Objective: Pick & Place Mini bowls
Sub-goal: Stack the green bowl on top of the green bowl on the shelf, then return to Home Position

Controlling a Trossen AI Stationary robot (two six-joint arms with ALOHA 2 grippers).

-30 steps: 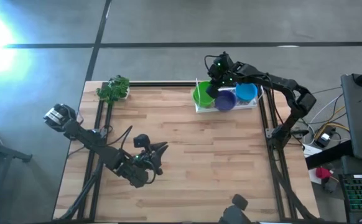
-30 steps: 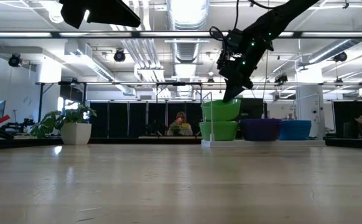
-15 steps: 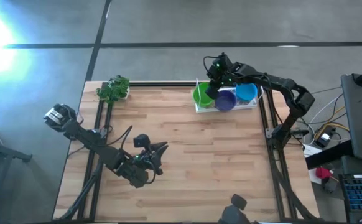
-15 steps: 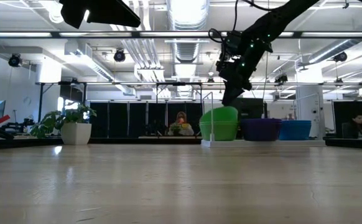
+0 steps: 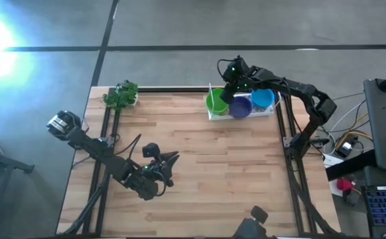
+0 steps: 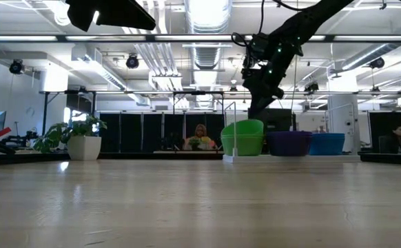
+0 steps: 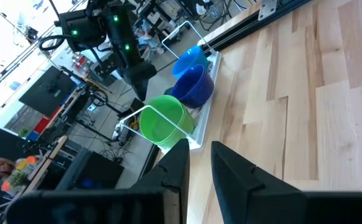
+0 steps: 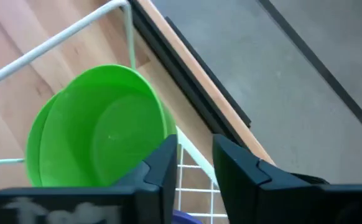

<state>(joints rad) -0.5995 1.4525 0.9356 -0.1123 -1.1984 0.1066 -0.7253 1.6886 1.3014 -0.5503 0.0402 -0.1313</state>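
Release done: right end effector (image 6: 259,110) has spread its fingers and let go; the green bowl (image 6: 242,129) that hung above a second ago now sits nested on the green stack in the white rack (image 5: 241,113), beside the purple (image 5: 240,105) and blue (image 5: 262,98) stacks. Left end effector (image 5: 161,166) waits high over the surface, fingers slightly apart, holding nothing. One placement looks finished.

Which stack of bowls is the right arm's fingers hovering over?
The green stack, at the rack's end nearest the plant; the purple and blue stacks sit farther along.
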